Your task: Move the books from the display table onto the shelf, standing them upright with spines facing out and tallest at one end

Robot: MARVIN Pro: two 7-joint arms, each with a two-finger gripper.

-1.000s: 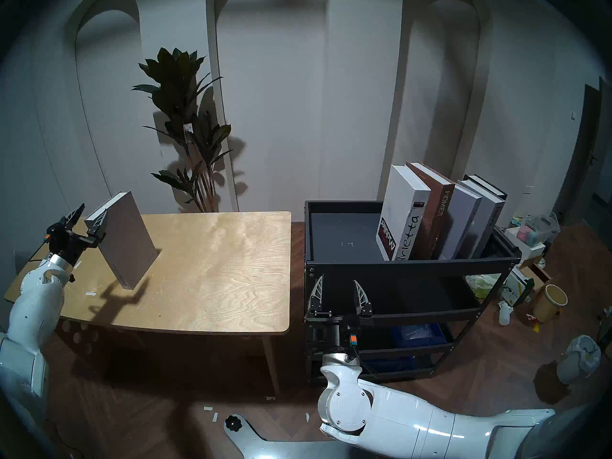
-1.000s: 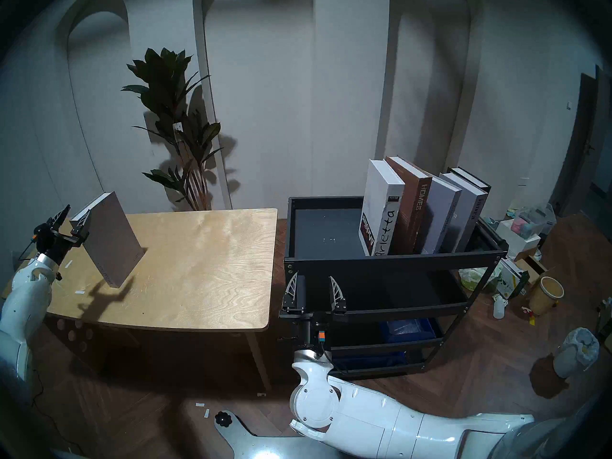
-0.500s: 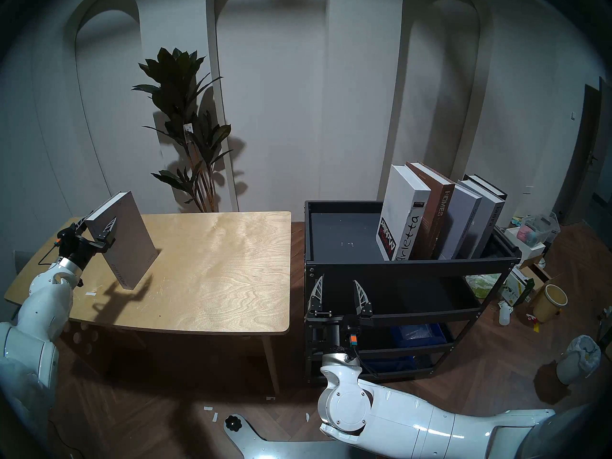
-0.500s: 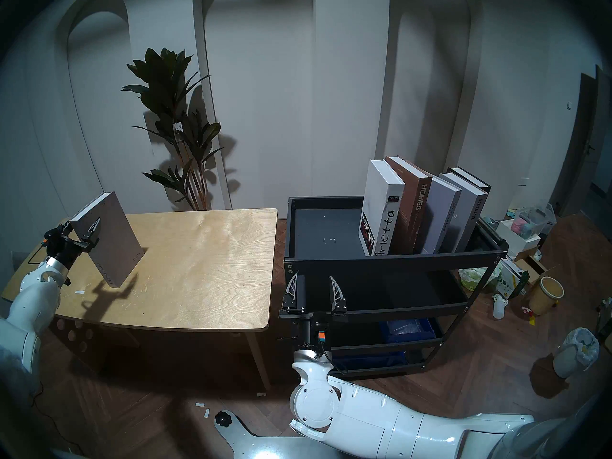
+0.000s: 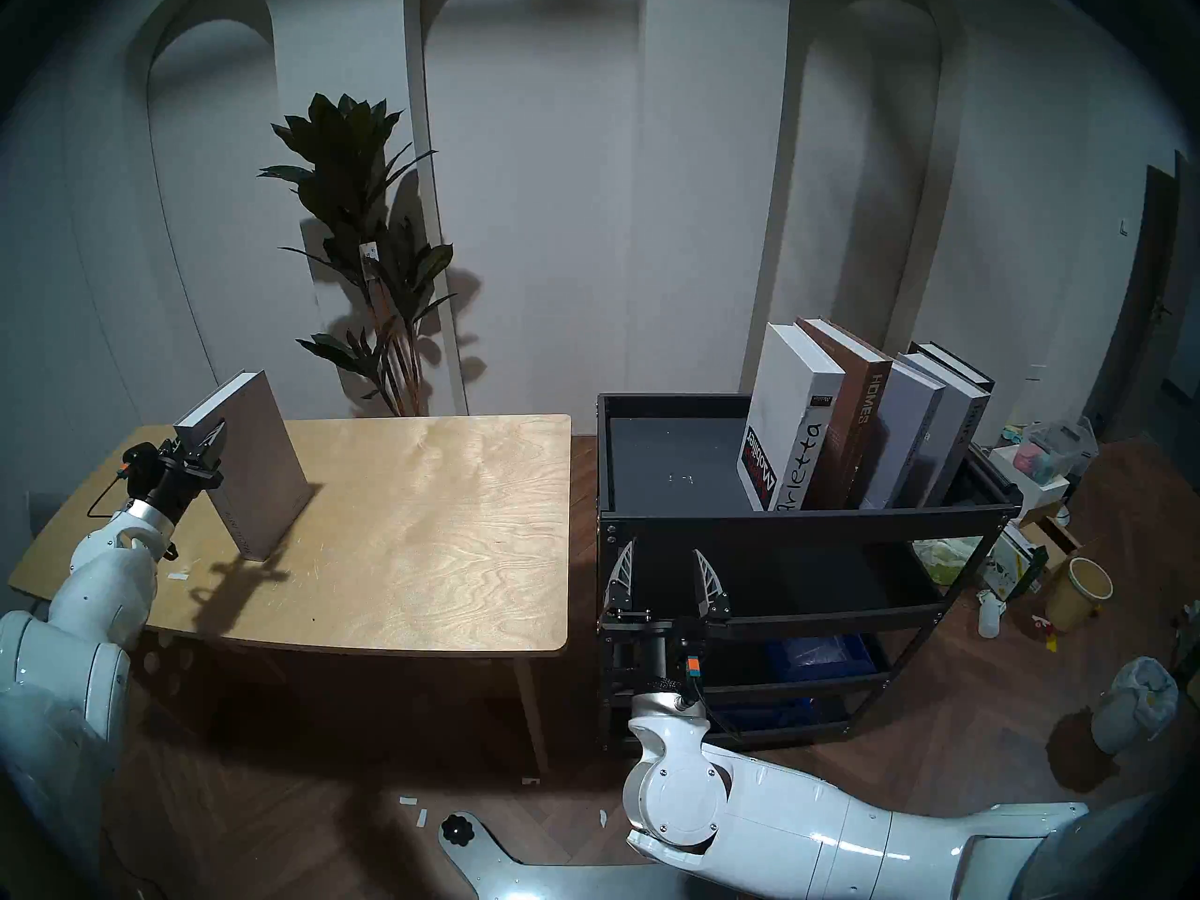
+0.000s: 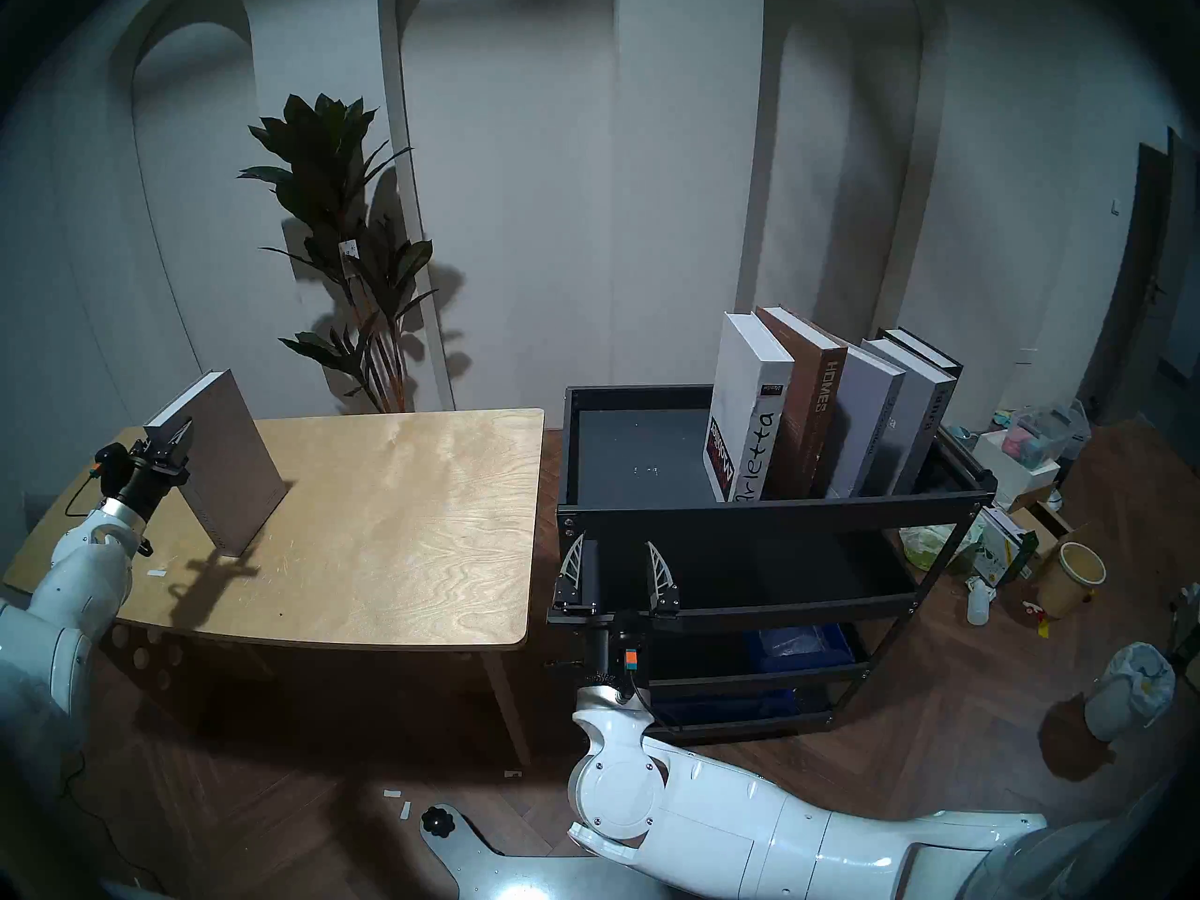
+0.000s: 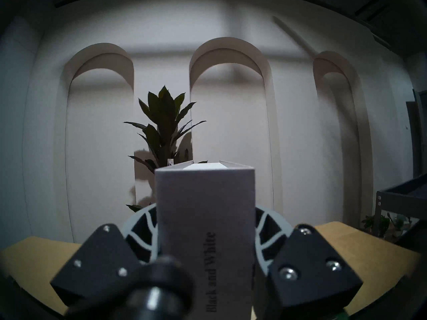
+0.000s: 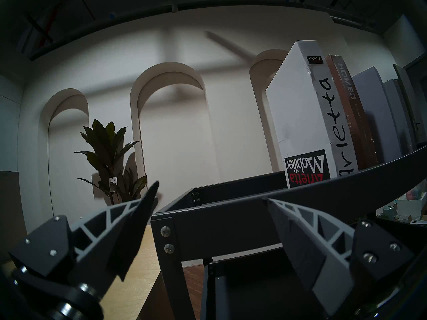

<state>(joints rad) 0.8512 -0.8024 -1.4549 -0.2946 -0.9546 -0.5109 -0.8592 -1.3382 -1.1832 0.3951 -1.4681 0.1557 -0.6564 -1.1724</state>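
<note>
Grey and thick, the last book [image 5: 256,470] stands on its end on the table [image 5: 422,541], at the left side. The left gripper [image 5: 198,447] pinches it near the top, one finger [image 7: 265,229] on each cover, at the spine. I think this is the pick-up step. Five other books [image 5: 863,424] already stand on the shelf [image 5: 799,525], leaning right. Next the arm should lift the book and carry it over to the bare spot beside the white book [image 5: 782,418]. The right gripper [image 5: 662,584] waits wide open and holds nothing.
</note>
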